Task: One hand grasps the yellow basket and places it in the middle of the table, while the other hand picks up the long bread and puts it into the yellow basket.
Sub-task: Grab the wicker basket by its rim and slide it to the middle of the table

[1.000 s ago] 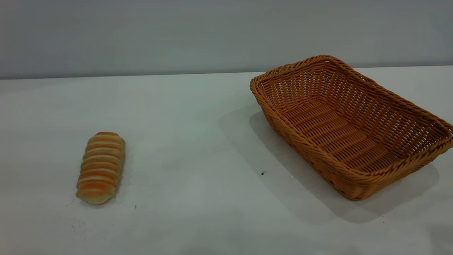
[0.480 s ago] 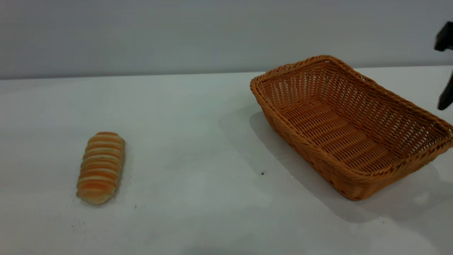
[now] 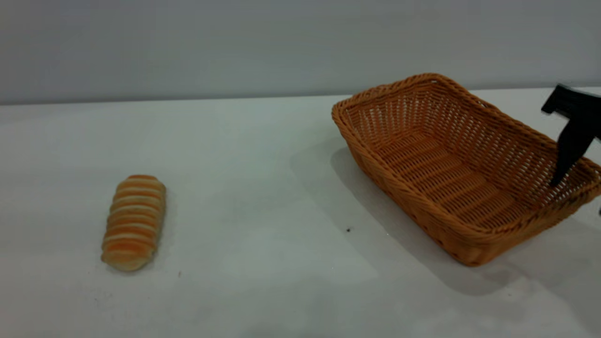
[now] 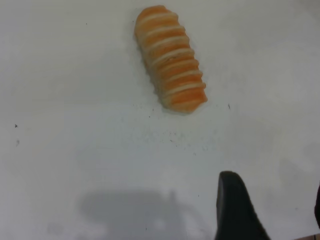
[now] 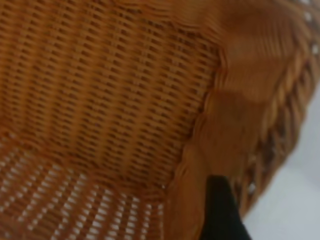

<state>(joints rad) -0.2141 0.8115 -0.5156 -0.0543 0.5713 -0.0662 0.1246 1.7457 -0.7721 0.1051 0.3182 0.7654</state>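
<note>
While my right claw (image 3: 566, 162) dips one finger inside the yellow basket (image 3: 462, 166) at the desk's (image 3: 263, 155) right (spread, I think), I'd pinch its stiff, light braided rim. The long bread (image 3: 134, 223) lies far left.

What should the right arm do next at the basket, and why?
Probably lower slightly and close on the rim. One finger of the right gripper already reaches inside the yellow basket at its right wall, and the basket sits right of the table's middle.
</note>
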